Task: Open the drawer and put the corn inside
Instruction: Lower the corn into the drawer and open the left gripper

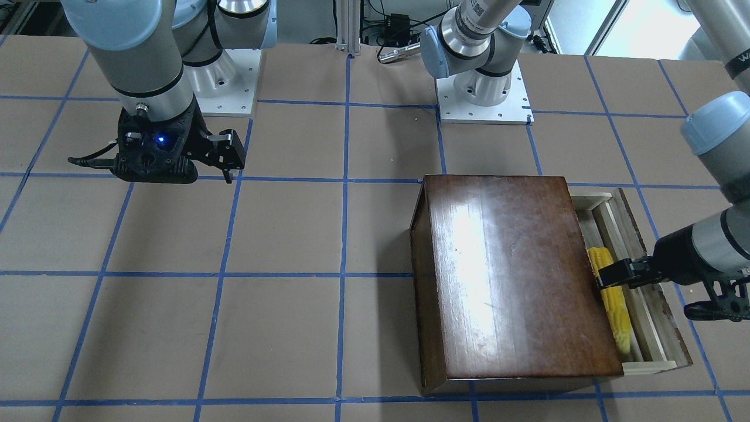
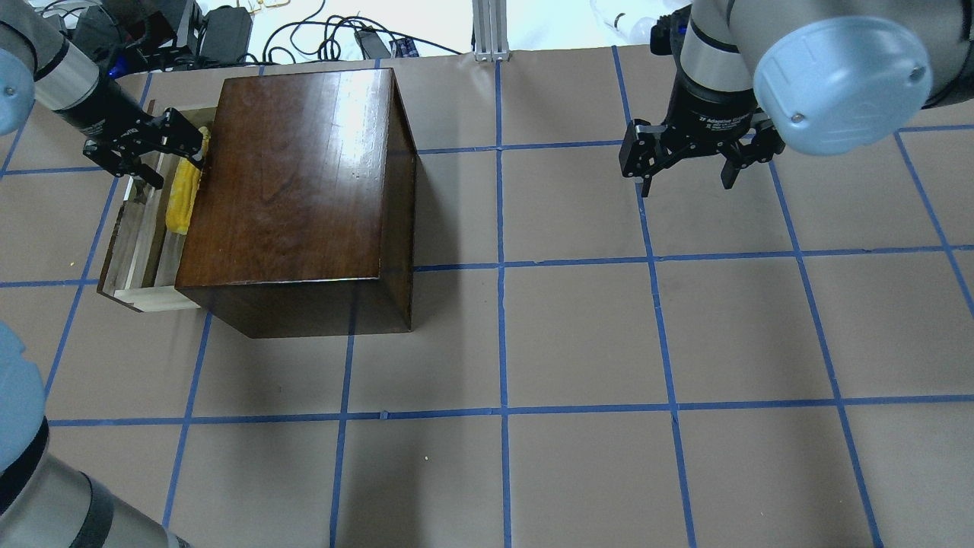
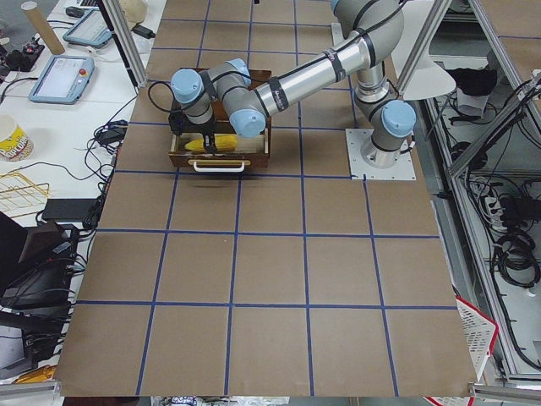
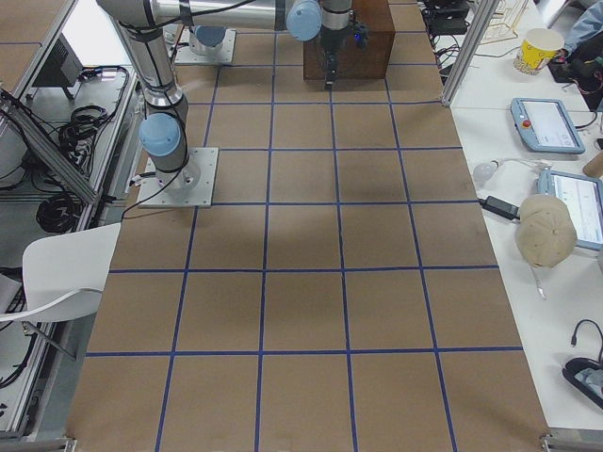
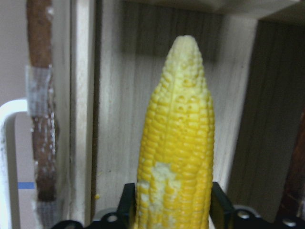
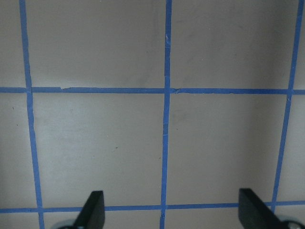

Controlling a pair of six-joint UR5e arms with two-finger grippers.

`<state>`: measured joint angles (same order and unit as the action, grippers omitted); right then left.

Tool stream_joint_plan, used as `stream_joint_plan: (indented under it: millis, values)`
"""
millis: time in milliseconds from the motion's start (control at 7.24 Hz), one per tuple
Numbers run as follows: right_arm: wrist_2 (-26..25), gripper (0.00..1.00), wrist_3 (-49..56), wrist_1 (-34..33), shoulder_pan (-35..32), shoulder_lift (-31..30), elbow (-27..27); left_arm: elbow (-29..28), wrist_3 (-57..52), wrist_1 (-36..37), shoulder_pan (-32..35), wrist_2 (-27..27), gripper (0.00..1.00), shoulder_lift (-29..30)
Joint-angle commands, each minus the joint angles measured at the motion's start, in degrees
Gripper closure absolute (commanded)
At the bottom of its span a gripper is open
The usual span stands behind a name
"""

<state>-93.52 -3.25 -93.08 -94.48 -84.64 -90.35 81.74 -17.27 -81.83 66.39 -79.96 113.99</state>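
The dark-brown cabinet [image 1: 510, 269] stands on the table with its pale wood drawer [image 1: 650, 366] pulled open. My left gripper [image 1: 609, 274] is opening around the yellow corn [image 1: 615, 305], which lies lengthwise in the drawer beside the cabinet's edge. In the overhead view the corn [image 2: 183, 202] is in the drawer [image 2: 137, 251] under the left gripper [image 2: 179, 164]. The left wrist view shows the corn [image 5: 178, 143] between both fingers, over the drawer floor [image 5: 114, 119]. My right gripper [image 2: 685, 183] is open and empty, hovering over bare table, far from the cabinet [image 2: 297, 175].
The drawer's white handle [image 5: 7, 143] shows at the left edge of the left wrist view. The brown table has a blue tape grid [image 1: 343, 275]. The two arm bases [image 1: 483, 99] stand at the robot's edge of the table.
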Motion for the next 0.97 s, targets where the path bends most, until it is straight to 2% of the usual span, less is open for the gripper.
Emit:
stream_joint_plan:
  millis: [0,552,829]
  values:
    - [0.0,0.00,0.0,-0.1,0.0,0.0,0.0,-0.6,0.0,-0.6,-0.1,-0.2,0.00,-0.8]
    - [0.0,0.00,0.0,0.0,0.0,0.0,0.0,-1.8,0.0,-2.4,1.3,-6.8,0.00,-5.4]
    - [0.1,0.00,0.0,0.0,0.0,0.0,0.0,-2.3,0.7,-3.9,7.2,-8.2,0.00,-9.1]
